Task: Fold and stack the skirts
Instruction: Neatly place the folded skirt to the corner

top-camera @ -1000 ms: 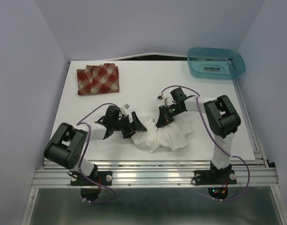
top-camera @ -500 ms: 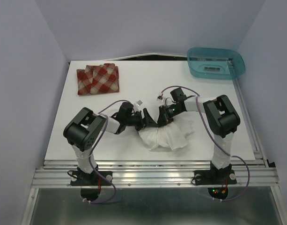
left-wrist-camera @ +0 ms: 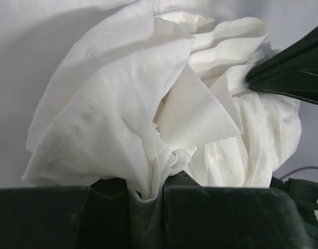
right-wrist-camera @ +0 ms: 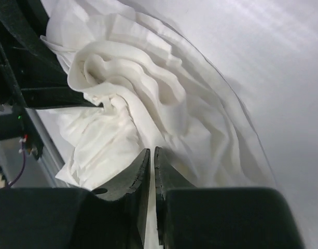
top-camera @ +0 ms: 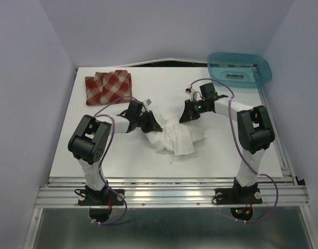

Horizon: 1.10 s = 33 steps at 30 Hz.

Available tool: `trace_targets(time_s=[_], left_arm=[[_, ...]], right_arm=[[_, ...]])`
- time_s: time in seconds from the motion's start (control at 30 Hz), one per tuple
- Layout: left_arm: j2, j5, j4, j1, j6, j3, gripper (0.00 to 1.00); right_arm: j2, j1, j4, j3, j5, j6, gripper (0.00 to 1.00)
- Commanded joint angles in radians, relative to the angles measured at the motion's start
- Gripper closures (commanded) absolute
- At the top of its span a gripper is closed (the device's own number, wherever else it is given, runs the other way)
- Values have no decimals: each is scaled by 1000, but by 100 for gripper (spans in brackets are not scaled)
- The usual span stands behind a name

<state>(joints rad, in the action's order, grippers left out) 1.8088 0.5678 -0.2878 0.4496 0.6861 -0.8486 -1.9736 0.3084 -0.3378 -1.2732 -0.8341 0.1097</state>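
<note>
The white skirt (top-camera: 175, 137) lies crumpled in a heap at mid-table. My left gripper (top-camera: 154, 126) is at its left edge, shut on a pinch of the white cloth (left-wrist-camera: 148, 187) that bunches up between the jaws. My right gripper (top-camera: 185, 117) hovers at the heap's far right side. Its jaws (right-wrist-camera: 151, 151) are shut to a hairline slit with no cloth between them, and the skirt's folds (right-wrist-camera: 148, 98) lie just beyond the tips. The red-and-cream plaid skirt (top-camera: 108, 88) lies folded at the far left corner, away from both grippers.
A teal plastic basket (top-camera: 263, 67) stands at the far right corner. The white table (top-camera: 96, 150) ends in a metal rail at the near edge, where both arm bases are bolted. Lavender walls close in left, right and behind.
My left gripper slid right and away from the rail into the white skirt and closed on it. My right gripper pulled back toward the far right. The skirt bunched into a tighter heap.
</note>
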Motion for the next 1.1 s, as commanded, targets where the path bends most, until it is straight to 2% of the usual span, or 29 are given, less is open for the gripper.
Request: trace_targets(time_s=[0.0,0.03,0.13,0.33,0.43,0.53,0.57,0.63,0.67,0.73,0.77,0.93,1.07], left_arm=[[-29,-152,264,-34,-273,-188,100],[-23,-179,364,-35,-372,-283,100],[15,-252,508,-48,-546,-458,100],[110,-333,685,-94,-701,-755,100],[145,-362,719,-124,-750,-849,100],[167,-371,745,-164,-770,-906,100],[175,-373,753,-172,-780,-953,100],[185,-371,769,-201,-801,-1012,100],[190,-371,779,-212,-807,-1036,100],[205,-361,797,-232,-819,-1084,100],[219,-359,818,-251,-823,-1133,100],[261,-342,861,-305,-824,-1268,100],[268,-322,857,-347,-826,-1285,100]], right_arm=[[133,-28,-33,-104,171,-60,84],[157,-38,-46,-115,190,-68,80],[196,-38,-82,-123,220,-96,79],[242,-38,-89,-71,247,-126,75],[248,-38,-95,-57,245,-133,73],[252,-38,-95,-43,245,-136,65],[254,-38,-96,-41,245,-136,58],[251,-38,-98,-37,245,-140,52],[251,-38,-101,-35,242,-140,38],[249,-38,-102,-29,240,-140,20],[248,-38,-102,-26,237,-139,1],[228,-38,-104,-17,230,-137,0],[223,-38,-113,-18,236,-143,0]])
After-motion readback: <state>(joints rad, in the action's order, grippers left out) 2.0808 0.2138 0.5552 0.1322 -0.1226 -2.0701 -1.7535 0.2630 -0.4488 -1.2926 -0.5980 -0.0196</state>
